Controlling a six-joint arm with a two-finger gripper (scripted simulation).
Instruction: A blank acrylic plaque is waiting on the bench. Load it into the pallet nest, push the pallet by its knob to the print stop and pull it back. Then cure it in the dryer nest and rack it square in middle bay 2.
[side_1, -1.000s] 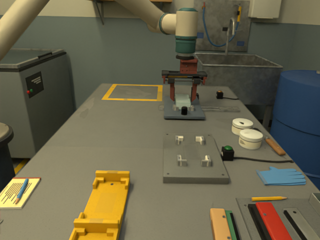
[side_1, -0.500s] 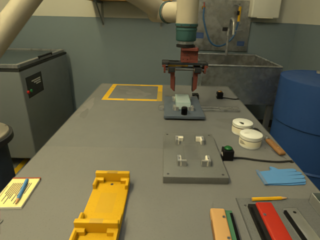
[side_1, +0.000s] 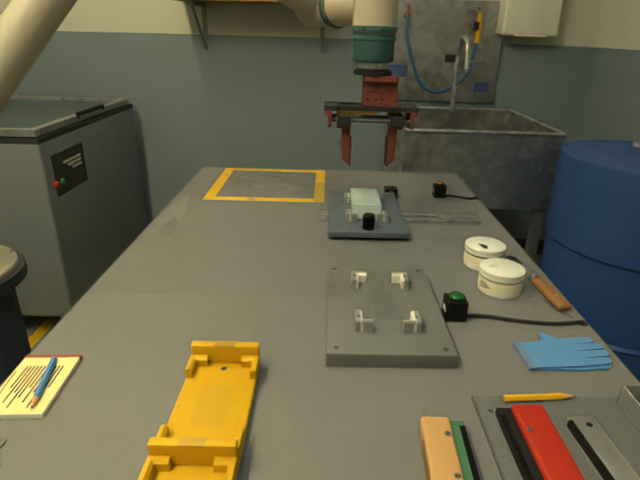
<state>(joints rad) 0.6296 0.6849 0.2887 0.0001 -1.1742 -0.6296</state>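
The pale acrylic plaque (side_1: 365, 201) lies flat in the nest of the blue-grey pallet (side_1: 368, 216), between small white corner blocks. A black knob (side_1: 369, 221) stands at the pallet's near edge. My gripper (side_1: 368, 155) hangs open and empty above the plaque, well clear of it. The pallet sits on a rail (side_1: 439, 217) that runs to the right. The grey dryer plate (side_1: 387, 316) with its white nest blocks lies nearer the camera. The rack (side_1: 558, 439) with its slots sits at the bench's near right corner.
A grey sink (side_1: 481, 150) stands behind the bench, and a blue drum (side_1: 594, 243) at the right. A yellow-framed square (side_1: 266, 184), a yellow fixture (side_1: 207, 408), two white jars (side_1: 493, 266), a green button box (side_1: 455, 306), a blue glove (side_1: 563, 353) and a notepad (side_1: 36, 385) lie on the bench.
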